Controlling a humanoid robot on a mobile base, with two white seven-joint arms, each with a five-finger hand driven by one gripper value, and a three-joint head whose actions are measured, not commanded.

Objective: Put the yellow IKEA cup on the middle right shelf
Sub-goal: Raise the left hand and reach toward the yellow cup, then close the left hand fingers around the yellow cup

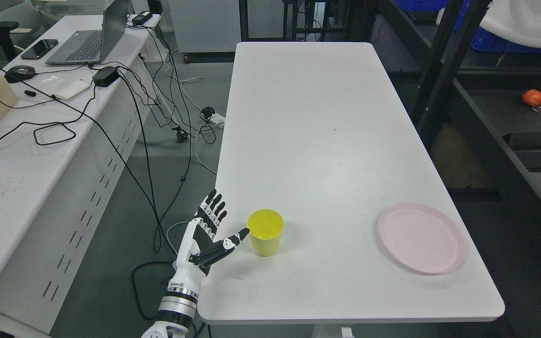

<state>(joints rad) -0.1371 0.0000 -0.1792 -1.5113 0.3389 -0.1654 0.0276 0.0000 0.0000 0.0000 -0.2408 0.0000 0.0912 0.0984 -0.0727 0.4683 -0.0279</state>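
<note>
A yellow cup [265, 238] stands upright on the white table [322, 141], near its front left edge. My left hand [214, 232] is open with fingers spread, just left of the cup at the table's edge. Its thumb tip reaches close to the cup's left side; I cannot tell whether it touches. The hand holds nothing. A dark metal shelf unit [495, 141] stands to the right of the table. The right arm is out of view.
A pink plate [421, 238] lies at the table's front right. An orange object [538, 97] lies on a shelf at the right. A desk [12, 155] at the left carries a laptop [94, 37] and cables. Cables trail on the floor between desk and table.
</note>
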